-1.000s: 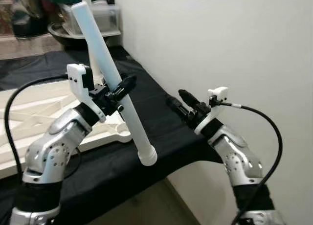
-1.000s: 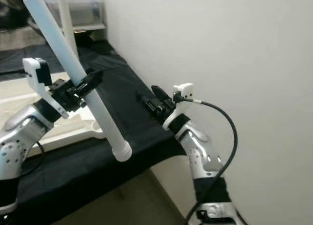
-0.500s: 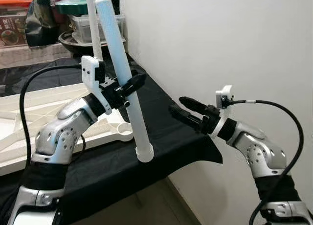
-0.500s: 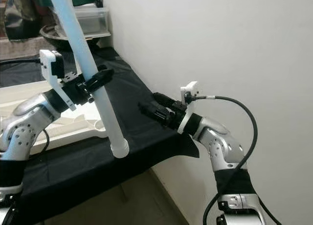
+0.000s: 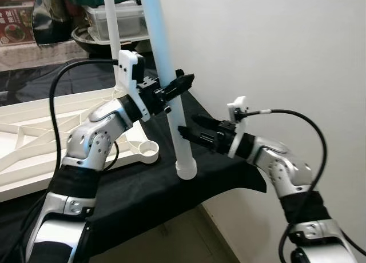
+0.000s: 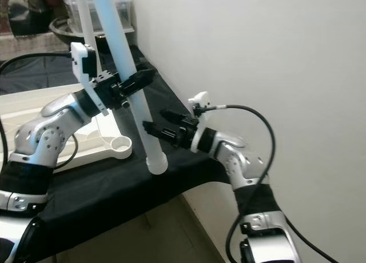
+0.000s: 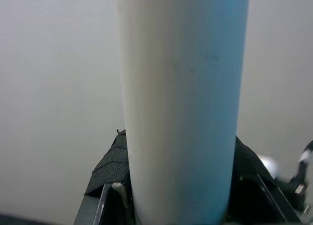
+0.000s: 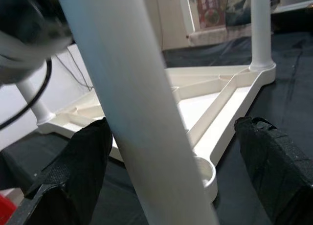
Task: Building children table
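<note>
My left gripper (image 5: 182, 83) clamps the leg (image 5: 171, 97); right gripper (image 5: 189, 131) gapes around it. I'd aim its foot squarely over the socket (image 5: 142, 150).

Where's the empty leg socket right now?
In the left eye view, the socket is at the tabletop's near corner, on the black cloth, just left of the held leg's lower end.

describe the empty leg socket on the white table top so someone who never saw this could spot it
Start at the black cloth beside the white wall, where the white table top lies underside up. Follow it to its corner nearest the wall: the socket is the open round ring there. Unlike the corner behind, where a leg stands, nothing fills it.
</note>
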### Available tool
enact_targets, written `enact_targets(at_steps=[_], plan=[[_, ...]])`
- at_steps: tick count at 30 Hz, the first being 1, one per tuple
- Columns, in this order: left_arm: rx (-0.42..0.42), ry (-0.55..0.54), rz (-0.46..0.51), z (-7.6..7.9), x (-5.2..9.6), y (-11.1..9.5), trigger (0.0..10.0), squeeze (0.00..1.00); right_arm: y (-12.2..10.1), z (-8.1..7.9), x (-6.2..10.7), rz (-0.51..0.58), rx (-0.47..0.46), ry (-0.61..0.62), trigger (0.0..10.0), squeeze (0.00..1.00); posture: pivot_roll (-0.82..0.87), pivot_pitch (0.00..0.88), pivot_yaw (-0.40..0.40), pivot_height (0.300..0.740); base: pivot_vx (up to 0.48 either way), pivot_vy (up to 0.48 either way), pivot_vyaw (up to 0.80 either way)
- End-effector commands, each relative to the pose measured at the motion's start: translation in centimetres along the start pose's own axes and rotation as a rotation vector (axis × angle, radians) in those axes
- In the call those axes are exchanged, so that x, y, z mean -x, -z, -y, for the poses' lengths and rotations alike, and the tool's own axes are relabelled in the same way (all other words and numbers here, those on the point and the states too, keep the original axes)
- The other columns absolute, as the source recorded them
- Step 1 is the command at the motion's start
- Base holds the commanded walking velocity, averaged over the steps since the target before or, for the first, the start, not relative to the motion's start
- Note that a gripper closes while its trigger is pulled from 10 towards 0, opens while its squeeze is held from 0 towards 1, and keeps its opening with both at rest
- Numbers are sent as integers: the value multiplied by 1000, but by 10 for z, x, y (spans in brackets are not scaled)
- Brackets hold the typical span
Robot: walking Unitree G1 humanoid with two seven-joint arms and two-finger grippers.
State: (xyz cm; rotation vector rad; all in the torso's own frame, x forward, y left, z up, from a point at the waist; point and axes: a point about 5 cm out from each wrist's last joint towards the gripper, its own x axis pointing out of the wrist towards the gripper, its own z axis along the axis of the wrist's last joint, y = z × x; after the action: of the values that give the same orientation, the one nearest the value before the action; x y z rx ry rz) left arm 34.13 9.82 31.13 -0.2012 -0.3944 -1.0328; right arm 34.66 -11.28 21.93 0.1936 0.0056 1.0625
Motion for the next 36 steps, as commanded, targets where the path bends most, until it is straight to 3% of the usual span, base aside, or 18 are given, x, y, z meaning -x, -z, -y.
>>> enact_targets(at_steps=[1,16,36], plan=[[-14,30,-4,2,-6,1,10000,0,0,1,-5,-13,21,18,10000,0,92,75,-58,740,0,0,0],[-14,47,-5,0,-14,7,10000,0,10,-2,-30,-104,92,21,10000,0,86,81,-56,740,0,0,0],[-21,35,13,-4,-18,5,10000,0,12,-2,-41,-117,128,24,10000,0,83,85,-54,740,0,0,0]])
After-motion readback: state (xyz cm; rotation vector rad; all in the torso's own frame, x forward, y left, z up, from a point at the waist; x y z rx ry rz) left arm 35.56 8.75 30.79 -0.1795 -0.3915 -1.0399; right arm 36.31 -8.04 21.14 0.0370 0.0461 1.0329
